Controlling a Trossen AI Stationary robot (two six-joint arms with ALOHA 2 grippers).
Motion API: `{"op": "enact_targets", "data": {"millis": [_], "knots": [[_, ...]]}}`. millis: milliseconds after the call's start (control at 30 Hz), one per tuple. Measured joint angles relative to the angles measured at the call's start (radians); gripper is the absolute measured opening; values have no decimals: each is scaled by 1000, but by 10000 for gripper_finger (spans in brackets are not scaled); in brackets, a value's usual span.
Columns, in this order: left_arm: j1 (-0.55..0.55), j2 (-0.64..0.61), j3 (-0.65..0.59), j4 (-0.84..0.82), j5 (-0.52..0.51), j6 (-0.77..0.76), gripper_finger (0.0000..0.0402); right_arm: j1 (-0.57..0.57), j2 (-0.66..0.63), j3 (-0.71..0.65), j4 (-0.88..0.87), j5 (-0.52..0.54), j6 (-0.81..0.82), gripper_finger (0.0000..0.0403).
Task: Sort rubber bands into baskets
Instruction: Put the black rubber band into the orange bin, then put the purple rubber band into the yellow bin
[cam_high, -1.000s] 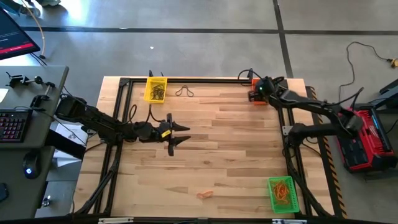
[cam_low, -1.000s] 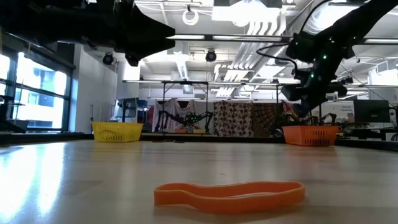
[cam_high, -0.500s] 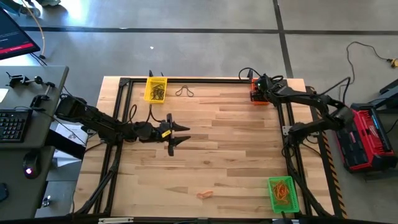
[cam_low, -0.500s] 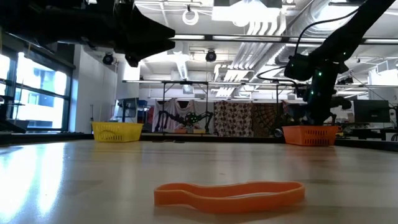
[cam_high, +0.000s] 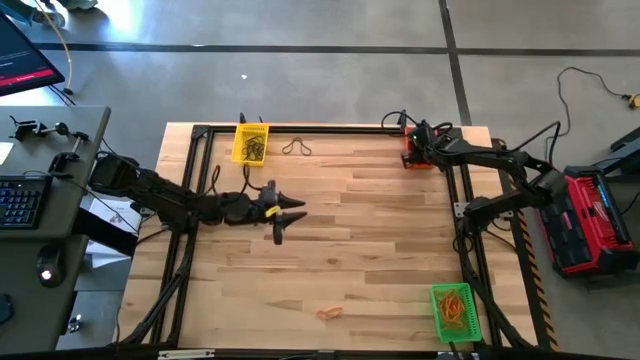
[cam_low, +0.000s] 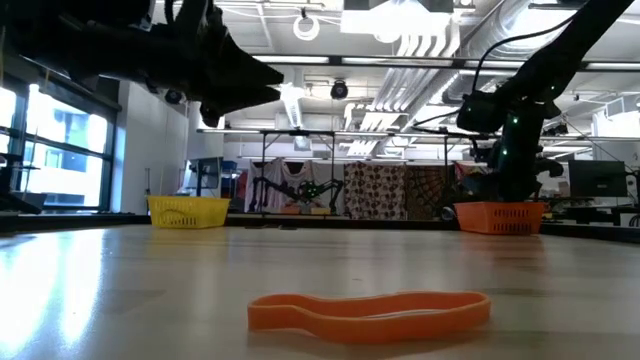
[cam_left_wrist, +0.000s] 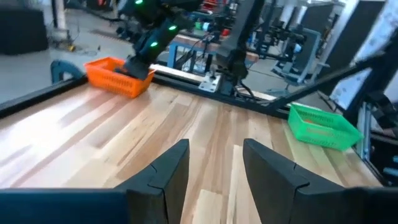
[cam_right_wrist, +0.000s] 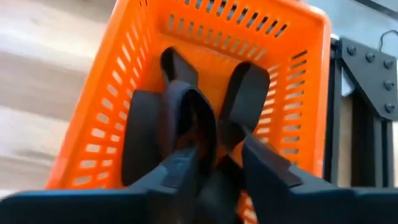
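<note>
The step in hand looks like a drop-off: the right gripper (cam_right_wrist: 214, 168) is dipped into the orange basket (cam_right_wrist: 118, 93) at the table's far right corner, its fingers spread a little apart, with wide black bands (cam_right_wrist: 186, 118) lying loose on the basket floor just ahead of the tips; whether one band is still caught between the fingers I cannot tell. The right arm is folded back close to its base, elbow bent, wrist tipped down over the basket rim. The next move, as I judge it, calls for lifting clear without dragging a floppy loop back out, then going for a loose band. The left gripper (cam_high: 284, 215) hangs above bare wood near the table's middle-left, fingers (cam_left_wrist: 163, 174) spread with nothing between them, its arm stretched low and nearly level from the left side. From it, the yellow basket (cam_high: 250, 143) with dark bands inside sits beyond and slightly to its left, a thin dark band (cam_high: 293, 147) lies on the wood just beside that basket, an orange band (cam_high: 329, 311) lies well off toward the near edge, and the green basket (cam_high: 453, 312) holding orange bands stands at the near right corner.
</note>
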Motion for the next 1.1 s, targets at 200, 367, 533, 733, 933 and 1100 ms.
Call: {"op": "enact_targets", "data": {"millis": [200, 367, 533, 733, 933, 1100], "knots": [[66, 0, 39, -132, 47, -23, 119, 1, -1, 61, -108, 3, -25, 172], [141, 0, 140, -377, 88, 24, 90, 46, -15, 132, -172, 30, -65, 175], [220, 0, 215, -532, 115, 101, 57, 124, -78, 150, -156, 36, -79, 122], [350, 0, 281, -678, 181, 166, 18, 245, -157, 148, -107, 28, -60, 19], [473, 0, 353, -842, 219, 232, 2, 402, -169, 147, -36, 27, -33, 17], [571, 5, 389, -911, 274, 274, 0, 539, -169, 146, 43, 29, 1, 2]]}}
